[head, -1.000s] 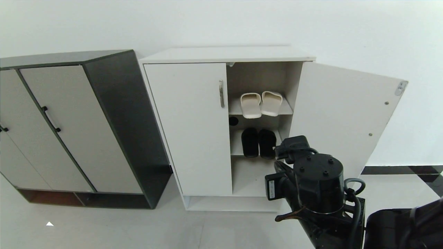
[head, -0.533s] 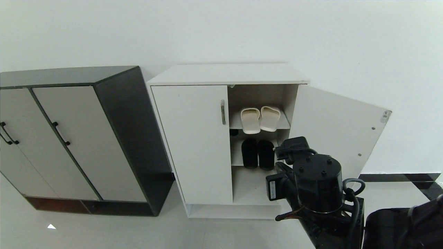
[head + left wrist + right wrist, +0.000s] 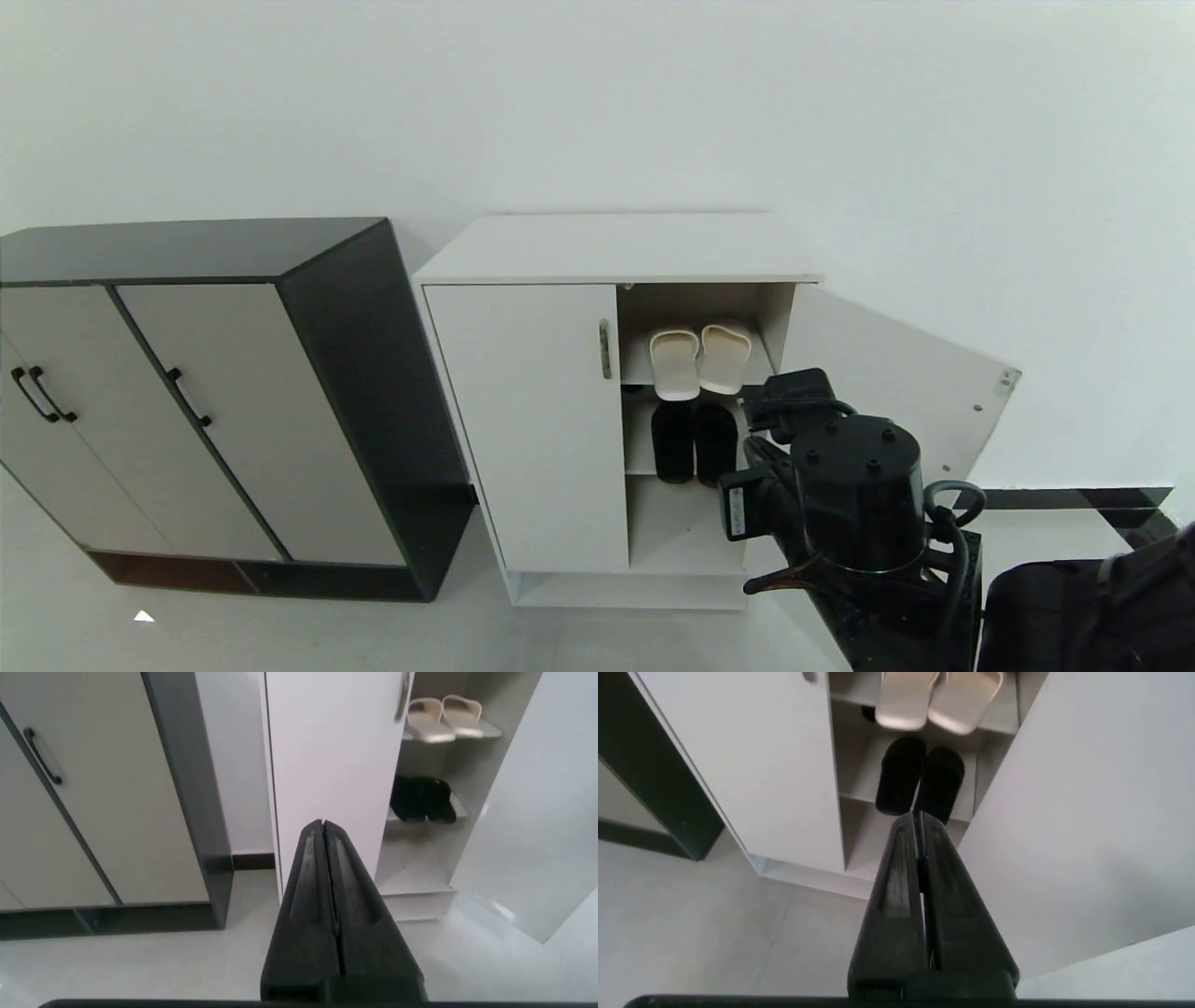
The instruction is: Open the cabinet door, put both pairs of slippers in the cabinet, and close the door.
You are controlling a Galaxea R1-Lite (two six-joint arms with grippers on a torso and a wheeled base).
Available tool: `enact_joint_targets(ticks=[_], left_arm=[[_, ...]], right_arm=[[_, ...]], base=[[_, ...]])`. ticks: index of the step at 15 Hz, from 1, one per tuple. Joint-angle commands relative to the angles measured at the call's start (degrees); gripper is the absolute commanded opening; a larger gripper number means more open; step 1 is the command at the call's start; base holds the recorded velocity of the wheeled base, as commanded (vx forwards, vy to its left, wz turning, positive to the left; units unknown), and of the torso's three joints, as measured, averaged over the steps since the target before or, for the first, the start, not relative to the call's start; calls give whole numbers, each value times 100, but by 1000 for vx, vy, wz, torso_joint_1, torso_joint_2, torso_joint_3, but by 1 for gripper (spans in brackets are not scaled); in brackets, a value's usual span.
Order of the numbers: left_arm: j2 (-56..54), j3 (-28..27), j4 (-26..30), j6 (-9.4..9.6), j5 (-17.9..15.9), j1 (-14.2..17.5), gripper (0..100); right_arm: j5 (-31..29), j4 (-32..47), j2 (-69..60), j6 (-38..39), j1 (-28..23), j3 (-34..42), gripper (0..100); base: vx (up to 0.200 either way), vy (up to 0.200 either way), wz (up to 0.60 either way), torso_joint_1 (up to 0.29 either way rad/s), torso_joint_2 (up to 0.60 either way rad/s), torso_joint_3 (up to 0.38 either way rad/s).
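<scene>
White slippers [image 3: 698, 359] and black slippers [image 3: 693, 441] shelved; door [image 3: 896, 373] open. Left gripper [image 3: 323, 826] and right gripper [image 3: 921, 819] both clenched, empty. Suggest the right gripper pushes the door's far face near its free edge.

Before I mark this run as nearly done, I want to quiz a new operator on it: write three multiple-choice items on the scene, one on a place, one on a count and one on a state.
1. Where does the cream pair of slippers lie?
A. on the floor
B. on top of the cabinet
C. on the shelf above the black pair

2. How many pairs of slippers are inside the white cabinet?
A. one
B. two
C. three

3. How does the door on the robot's right stand?
A. swung open
B. shut
C. lying on the floor

Answers:
1 C: the cream pair sits on the upper shelf, with the black pair on the shelf beneath.
2 B: one cream pair and one black pair show on the shelves.
3 A: the door stands swung out, leaving the shelves in view.
</scene>
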Motion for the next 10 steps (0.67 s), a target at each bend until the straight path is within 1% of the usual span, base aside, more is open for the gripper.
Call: enact_joint_targets(ticks=[1, 6, 10], left_arm=[[7, -6, -1, 2, 0, -1, 0], [7, -6, -1, 2, 0, -1, 0], [7, -6, -1, -7, 0, -1, 0]], right_arm=[[0, -9, -4, 2, 3, 0, 0], [0, -44, -21, 19, -6, 0, 0], [0, -71, -4, 11, 3, 52, 0]], base=[[0, 0, 0, 193, -510, -330], [0, 0, 0, 216, -531, -312], [0, 0, 0, 246, -576, -328]])
